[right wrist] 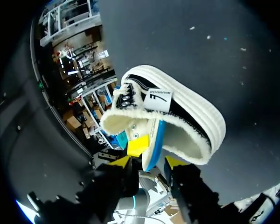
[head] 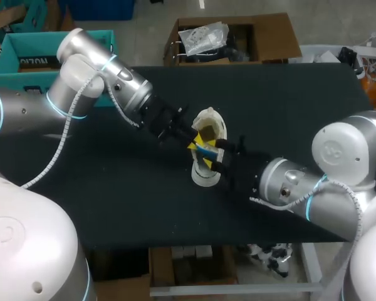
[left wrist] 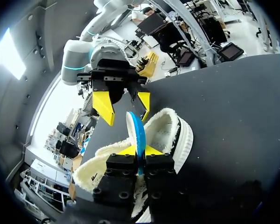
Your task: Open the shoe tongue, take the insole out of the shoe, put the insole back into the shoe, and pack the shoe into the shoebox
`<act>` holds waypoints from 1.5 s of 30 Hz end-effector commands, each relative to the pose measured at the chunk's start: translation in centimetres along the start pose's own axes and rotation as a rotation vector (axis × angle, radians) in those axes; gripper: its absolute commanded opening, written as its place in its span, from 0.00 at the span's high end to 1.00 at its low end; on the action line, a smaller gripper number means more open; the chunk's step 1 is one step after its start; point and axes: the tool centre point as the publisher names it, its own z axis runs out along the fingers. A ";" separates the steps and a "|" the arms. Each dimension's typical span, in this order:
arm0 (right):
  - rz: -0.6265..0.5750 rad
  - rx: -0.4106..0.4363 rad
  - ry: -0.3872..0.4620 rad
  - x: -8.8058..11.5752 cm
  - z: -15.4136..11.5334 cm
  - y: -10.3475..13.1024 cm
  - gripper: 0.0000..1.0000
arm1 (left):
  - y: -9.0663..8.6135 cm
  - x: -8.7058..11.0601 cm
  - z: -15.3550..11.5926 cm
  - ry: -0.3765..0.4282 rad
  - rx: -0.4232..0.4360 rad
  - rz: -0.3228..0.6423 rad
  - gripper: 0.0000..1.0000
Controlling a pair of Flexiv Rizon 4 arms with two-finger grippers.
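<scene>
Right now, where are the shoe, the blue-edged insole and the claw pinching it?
shoe (left wrist: 170, 129): left wrist view, on its fleecy lining.
insole (left wrist: 138, 130): left wrist view, on its blue edge.
left gripper (left wrist: 140, 150): left wrist view, midway between its yellow tips, shut on the insole.

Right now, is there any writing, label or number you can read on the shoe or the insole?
White tab on the shoe: a dark mark and one line of tiny print, too blurred to read.
Blue insole: no print shows.
</scene>
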 end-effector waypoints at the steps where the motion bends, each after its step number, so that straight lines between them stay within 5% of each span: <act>1: 0.010 -0.010 -0.011 -0.4 0.8 0.1 0.55 | 0.1 0.2 0.2 -0.007 -0.001 0.002 1.00; 7: 0.041 -0.012 -0.040 -0.7 1.4 0.6 0.65 | 0.0 0.3 0.1 -0.009 -0.005 0.003 1.00; 10: 0.045 -0.013 -0.046 -0.8 1.5 0.6 1.00 | 0.0 0.3 0.1 -0.010 -0.007 0.004 1.00; 19: 0.034 -0.024 -0.054 -1.0 1.1 1.2 1.00 | 0.2 0.3 0.3 -0.005 -0.011 0.003 1.00; 20: 0.032 -0.025 -0.053 -1.1 1.1 1.4 1.00 | 0.3 0.4 0.3 -0.004 -0.011 0.001 0.97; 23: 0.025 -0.035 -0.057 -1.4 1.3 2.0 1.00 | 0.4 0.4 0.4 -0.006 -0.009 -0.005 0.66; 26: 0.019 -0.036 -0.059 -1.6 1.6 2.5 1.00 | 0.3 0.3 0.2 -0.007 -0.007 -0.008 0.12; 28: 0.016 -0.036 -0.060 -1.7 1.8 2.7 1.00 | 0.1 0.3 0.0 -0.010 -0.005 -0.007 0.02; 38: -0.047 -0.034 -0.098 -2.6 2.7 3.1 1.00 | -1.5 -0.4 -3.0 -0.054 -0.010 -0.046 0.00; 45: -0.097 -0.083 -0.199 -3.6 2.3 3.1 1.00 | -2.7 -1.0 -6.2 -0.073 -0.062 -0.107 0.00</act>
